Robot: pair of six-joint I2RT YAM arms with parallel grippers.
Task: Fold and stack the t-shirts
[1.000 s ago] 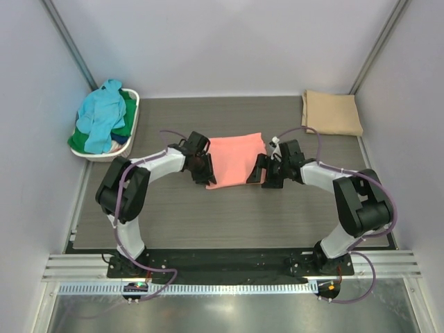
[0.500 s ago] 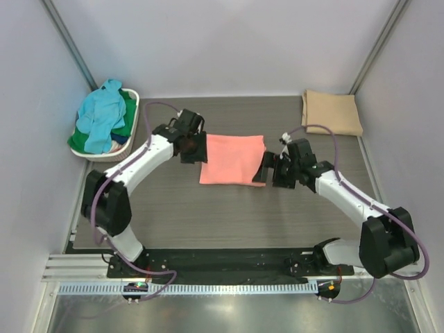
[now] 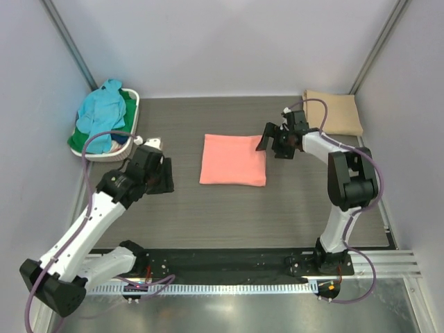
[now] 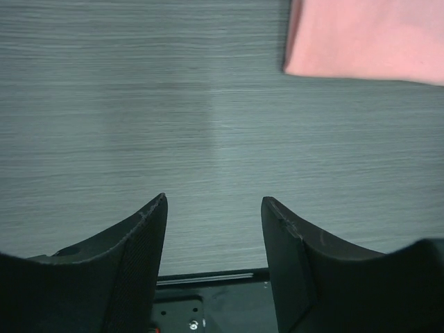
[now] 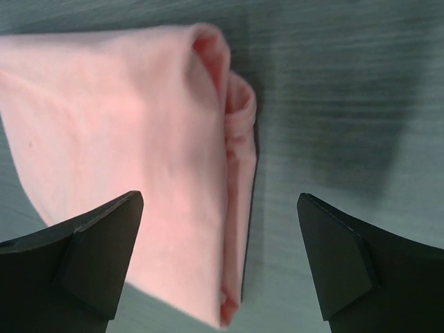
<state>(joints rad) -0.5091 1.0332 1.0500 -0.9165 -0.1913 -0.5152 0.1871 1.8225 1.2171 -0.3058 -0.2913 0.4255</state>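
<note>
The salmon-pink t-shirt (image 3: 233, 160) lies folded in a flat rectangle mid-table. In the right wrist view its doubled edge (image 5: 236, 173) runs between my fingers. My right gripper (image 3: 272, 144) hovers open just off the shirt's far right corner, holding nothing (image 5: 220, 198). My left gripper (image 3: 165, 180) is open and empty, well left of the shirt, over bare table (image 4: 215, 208). Only the shirt's corner (image 4: 368, 38) shows in the left wrist view. A tan t-shirt (image 3: 331, 112) lies folded at the back right. Light blue (image 3: 103, 114) and green (image 3: 83, 141) t-shirts sit piled in the basket.
The white slotted basket (image 3: 132, 132) stands at the back left against the wall. Grey walls and metal posts close in the table on three sides. The black base rail (image 3: 229, 262) runs along the near edge.
My left arm has swung back left, away from the pink shirt, its jaws opening. My right gripper has moved up to the shirt's far right corner and opened wider. The shirt now lies flat.
</note>
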